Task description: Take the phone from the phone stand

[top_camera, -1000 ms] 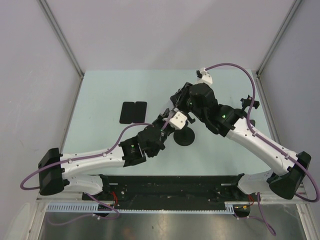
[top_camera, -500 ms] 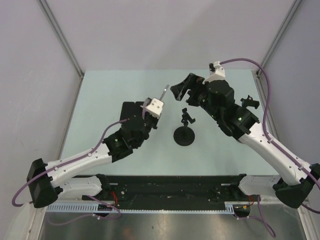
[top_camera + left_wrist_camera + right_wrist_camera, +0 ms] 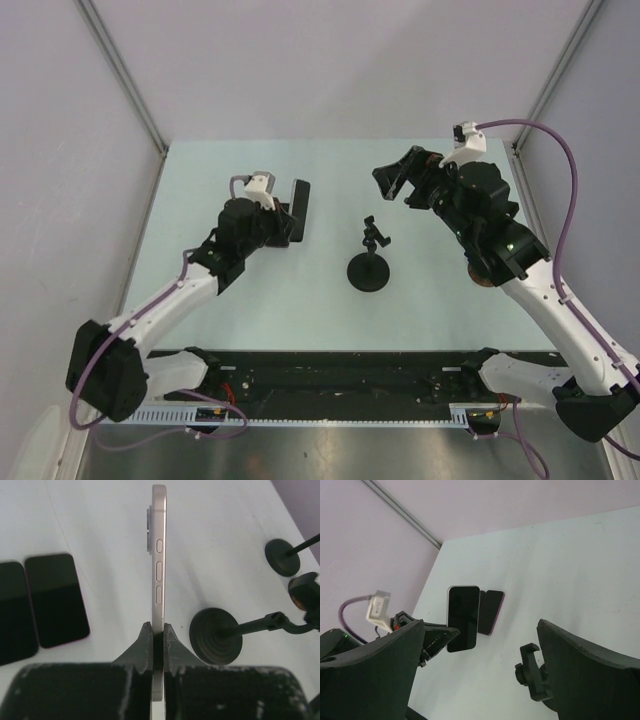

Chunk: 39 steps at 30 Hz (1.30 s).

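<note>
Left wrist view: the left gripper (image 3: 158,632) is clamped on the lower end of the phone (image 3: 159,555), which it holds edge-on above the table (image 3: 225,540). Top external view: the phone stand (image 3: 369,262) stands bare at mid-table, well apart from the phone. The right gripper (image 3: 402,178) hangs over the far right of the table, jaws spread and holding nothing. Removal appears complete. The next move likely calls for laying the phone flat beside, not upon, the two dark phones (image 3: 55,597), then releasing.
</note>
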Each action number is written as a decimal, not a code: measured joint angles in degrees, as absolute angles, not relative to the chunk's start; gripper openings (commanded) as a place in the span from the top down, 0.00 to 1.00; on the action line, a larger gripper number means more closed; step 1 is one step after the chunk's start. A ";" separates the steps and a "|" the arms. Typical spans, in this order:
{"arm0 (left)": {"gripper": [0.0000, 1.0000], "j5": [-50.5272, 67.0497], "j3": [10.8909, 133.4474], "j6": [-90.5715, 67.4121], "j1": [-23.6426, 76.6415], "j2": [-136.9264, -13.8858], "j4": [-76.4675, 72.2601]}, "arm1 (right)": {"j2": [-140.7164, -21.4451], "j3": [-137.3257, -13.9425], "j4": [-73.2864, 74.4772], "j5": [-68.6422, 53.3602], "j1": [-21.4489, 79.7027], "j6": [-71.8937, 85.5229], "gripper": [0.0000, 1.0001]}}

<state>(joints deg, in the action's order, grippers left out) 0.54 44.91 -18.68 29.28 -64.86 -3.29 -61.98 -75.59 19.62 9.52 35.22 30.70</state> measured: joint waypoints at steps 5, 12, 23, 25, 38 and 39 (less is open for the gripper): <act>1.00 8.03 46.87 -25.45 25.30 -76.51 -2.63 | -61.56 -72.47 19.51 6.44 32.36 29.52 0.00; 1.00 14.20 55.27 -30.63 21.91 -93.76 -2.37 | -60.82 -68.01 20.01 1.91 28.95 28.18 0.00; 0.92 18.72 59.22 -34.11 16.75 -104.97 -5.23 | -60.10 -65.56 21.87 -1.93 28.01 27.70 0.00; 0.90 19.20 60.07 -34.22 16.40 -105.97 -5.61 | -60.23 -65.47 22.31 -2.07 27.88 27.70 0.00; 0.58 18.57 59.86 -34.02 14.48 -108.01 -6.52 | -63.88 -65.47 21.91 -3.86 27.59 28.53 0.00; 0.54 18.33 59.75 -33.82 14.26 -108.01 -6.31 | -64.05 -65.47 21.82 -3.99 27.57 28.67 0.00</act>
